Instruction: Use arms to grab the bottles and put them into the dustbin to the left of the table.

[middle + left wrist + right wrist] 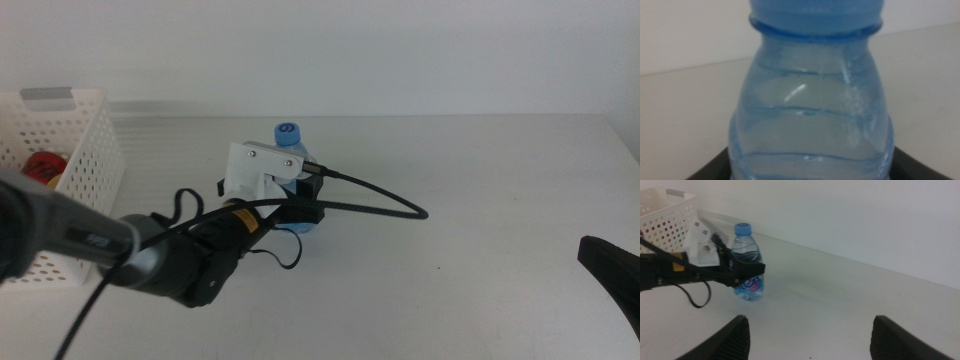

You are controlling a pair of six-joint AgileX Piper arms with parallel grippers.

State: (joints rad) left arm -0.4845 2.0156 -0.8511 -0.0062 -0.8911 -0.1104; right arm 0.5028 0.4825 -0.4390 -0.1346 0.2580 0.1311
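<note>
- The table (480, 170) is a wide, plain white top that fills most of the middle view, with a pale wall behind it.
- The dustbin (85, 150), a white perforated basket with a grey strip on its rim, sits at the table's far left edge; the right wrist view shows it beyond the left arm.
- The left arm (130, 255) comes in from the left, its dark body and black cable running across to the middle of the table.
- The left gripper (300, 210) is at the water bottle, its 2 dark jaws on either side of the bottle's lower body; whether they press on it or merely flank it cannot be told.
- The right gripper (810, 335) waits at the table's right side, low in the middle view, with its 2 jaws spread wide and nothing between them.
- The water bottle (298, 175) stands upright near the table's centre, well apart from the dustbin, clear with a blue cap; it fills the left wrist view.
- A red object (40, 168) shows through the dustbin's holes, inside it.
</note>
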